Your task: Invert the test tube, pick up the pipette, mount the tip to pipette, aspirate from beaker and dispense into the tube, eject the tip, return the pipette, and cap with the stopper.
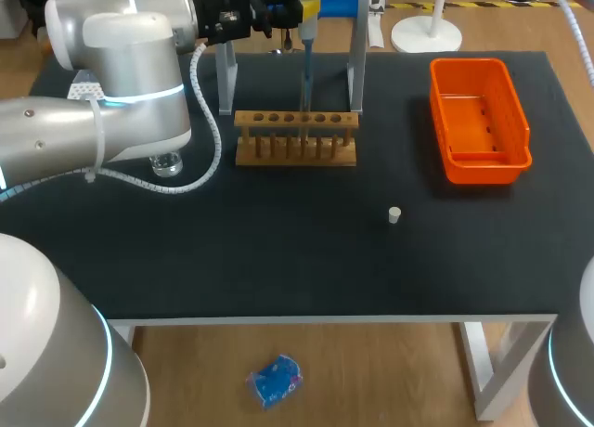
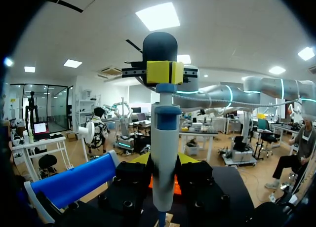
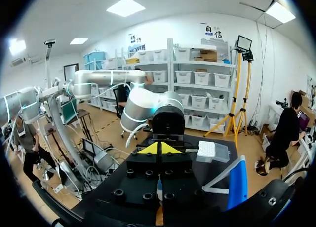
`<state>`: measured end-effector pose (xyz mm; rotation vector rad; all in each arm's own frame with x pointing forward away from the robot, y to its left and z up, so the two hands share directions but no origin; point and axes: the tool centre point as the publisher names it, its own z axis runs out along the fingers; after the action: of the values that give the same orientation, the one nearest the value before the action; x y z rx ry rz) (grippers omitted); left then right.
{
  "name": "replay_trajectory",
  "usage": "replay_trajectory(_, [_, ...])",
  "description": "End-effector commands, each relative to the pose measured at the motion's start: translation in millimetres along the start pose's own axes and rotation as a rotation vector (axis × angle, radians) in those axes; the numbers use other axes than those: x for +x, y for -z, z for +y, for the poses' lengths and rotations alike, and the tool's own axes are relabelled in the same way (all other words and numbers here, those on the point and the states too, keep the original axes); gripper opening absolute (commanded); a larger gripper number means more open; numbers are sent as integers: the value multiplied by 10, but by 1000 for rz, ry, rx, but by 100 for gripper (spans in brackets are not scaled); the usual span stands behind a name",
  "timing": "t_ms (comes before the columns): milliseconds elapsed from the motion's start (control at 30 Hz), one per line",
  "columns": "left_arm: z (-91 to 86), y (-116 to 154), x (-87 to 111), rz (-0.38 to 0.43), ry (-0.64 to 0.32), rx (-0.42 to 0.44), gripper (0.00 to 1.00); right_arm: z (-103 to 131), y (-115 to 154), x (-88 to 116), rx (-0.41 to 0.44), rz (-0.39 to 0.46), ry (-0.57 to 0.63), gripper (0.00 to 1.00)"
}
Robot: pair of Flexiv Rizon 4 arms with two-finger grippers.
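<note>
The left claw [image 2: 164, 181] is closed on an upright pipette [image 2: 164, 133], its white barrel clamped between the fingers, over the wooden rack [image 1: 295, 121] on the table [image 1: 278, 251].

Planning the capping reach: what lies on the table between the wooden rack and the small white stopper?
Nothing. In the head view, the black tabletop between the wooden rack and the white stopper is bare.

The left end effector [image 2: 164, 177] holds the pipette [image 1: 305, 65] upright between the two legs of the stand [image 1: 357, 74]. The rack [image 1: 295, 137] sits just below and in front of it. The bin [image 1: 478, 121] lies well off to its right. The stopper [image 1: 393, 214] is farther forward on the surface [image 1: 278, 260], and the beaker [image 1: 167, 163] is forward-left, under the left arm [image 1: 121, 84].
</note>
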<state>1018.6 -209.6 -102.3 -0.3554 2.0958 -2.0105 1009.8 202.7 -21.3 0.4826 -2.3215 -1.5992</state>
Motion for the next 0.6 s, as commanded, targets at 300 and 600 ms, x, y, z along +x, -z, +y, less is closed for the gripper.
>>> replay_trajectory(300, [-32,-3,2,-4,-1,4,0,-86,-23,-1,-2,10,-9,0])
replay_trajectory(600, [-32,-3,2,-4,-1,4,0,-127,-34,6,-8,10,-19,0])
